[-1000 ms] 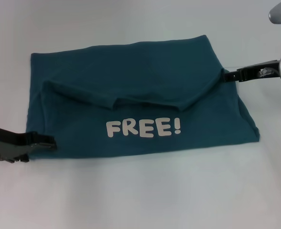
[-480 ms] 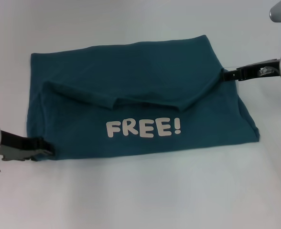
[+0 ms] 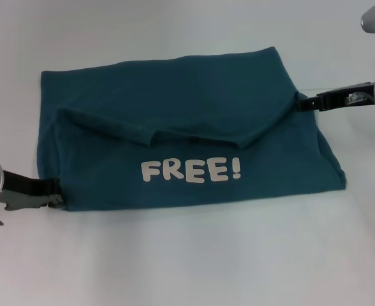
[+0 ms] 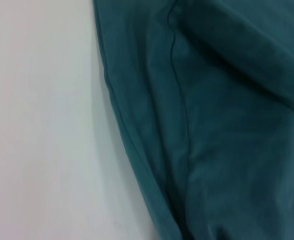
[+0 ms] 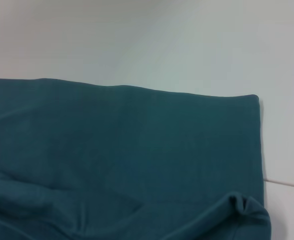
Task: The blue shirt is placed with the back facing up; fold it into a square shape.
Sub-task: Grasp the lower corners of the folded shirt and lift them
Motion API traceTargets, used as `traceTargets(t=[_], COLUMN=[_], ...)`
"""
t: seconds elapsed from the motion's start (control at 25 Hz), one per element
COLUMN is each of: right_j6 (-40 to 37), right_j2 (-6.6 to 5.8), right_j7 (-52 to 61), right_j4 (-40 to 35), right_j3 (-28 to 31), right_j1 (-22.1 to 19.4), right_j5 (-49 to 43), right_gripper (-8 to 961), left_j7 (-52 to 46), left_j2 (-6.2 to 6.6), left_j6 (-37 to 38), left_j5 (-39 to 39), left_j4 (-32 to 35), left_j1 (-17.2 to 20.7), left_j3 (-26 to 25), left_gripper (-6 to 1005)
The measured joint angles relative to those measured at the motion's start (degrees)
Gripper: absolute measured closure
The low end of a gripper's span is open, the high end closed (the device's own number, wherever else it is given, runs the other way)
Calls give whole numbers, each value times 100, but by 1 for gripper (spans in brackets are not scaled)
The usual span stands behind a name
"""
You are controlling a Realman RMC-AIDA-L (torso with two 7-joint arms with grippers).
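Observation:
The blue shirt [image 3: 175, 121] lies on the white table, folded into a wide band, with a white "FREE!" print [image 3: 192, 171] on its near part and a folded flap across the middle. My left gripper [image 3: 55, 194] is low at the shirt's near-left corner, right at the cloth's edge. My right gripper [image 3: 304, 102] is at the shirt's right edge, beside a small pucker of cloth [image 5: 244, 206]. The left wrist view shows the shirt's edge and a seam [image 4: 179, 100]. The right wrist view shows the shirt's far part [image 5: 127, 150].
The white table [image 3: 187, 268] runs all around the shirt. A thin line on the table [image 5: 287, 183] shows past the shirt's right corner.
My left gripper has barely moved and is closing at the shirt's near-left corner. My right gripper has not moved. The shirt's near-left corner has been gathered inward.

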Motion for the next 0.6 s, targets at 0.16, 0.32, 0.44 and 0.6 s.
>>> traceTargets(t=[0.16, 0.32, 0.44, 0.6], right_j6=[-70, -500, -1083, -1751], right_j2=[0, -3, -5, 11], right_j7=[57, 388, 762, 1104], right_j4=[-18, -250, -580, -851], right_j3=[2, 8, 9, 7], right_j1=[-25, -103, -181, -328], right_j5=[-12, -320, -799, -1232], right_gripper=[40, 50, 57, 68], left_j7=[142, 224, 301, 444], left_j2=[-58, -74, -70, -73], left_j6=[3, 18, 32, 83], left_j5=[-108, -154, -175, -286], left_j4=[160, 232, 245, 284], left_j1=[41, 54, 44, 43], left_j3=[1, 2, 2, 0], left_gripper=[875, 924, 922, 920])
